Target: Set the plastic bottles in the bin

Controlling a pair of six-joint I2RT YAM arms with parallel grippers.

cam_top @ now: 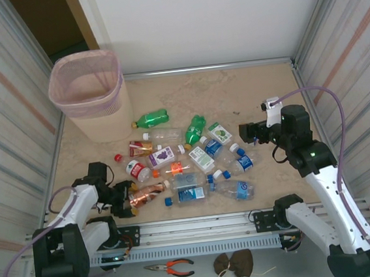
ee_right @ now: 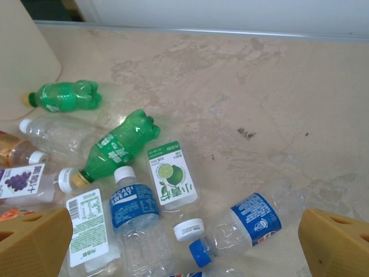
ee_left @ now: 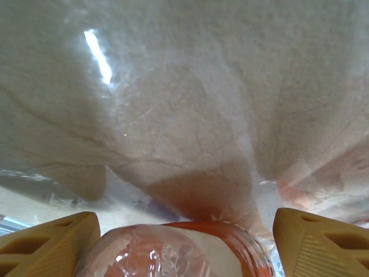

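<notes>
Since that crushed, orange-tinted clear plastic bottle (ee_left: 173, 254) is basically empty, expect it to be feather-light, squashy and slick. You'll want to pinch across the fat crinkled body, not the neck. It sits right between the left claw's (ee_left: 184, 222) tan fingers (ee_left: 49, 239), which are spread either side of it and don't look clamped yet. Your right claw (ee_right: 184, 248) is wide apart and holding nothing, with a clear blue-labelled bottle (ee_right: 248, 222) just below it. The pale pink mesh bin (cam_top: 93, 107) is well beyond the left claw.

a lab test cell: ribbed panel walls (cam_top: 4, 103), aluminium mounting rail (cam_top: 200, 226), pliers (cam_top: 171, 267) at the edge.
</notes>
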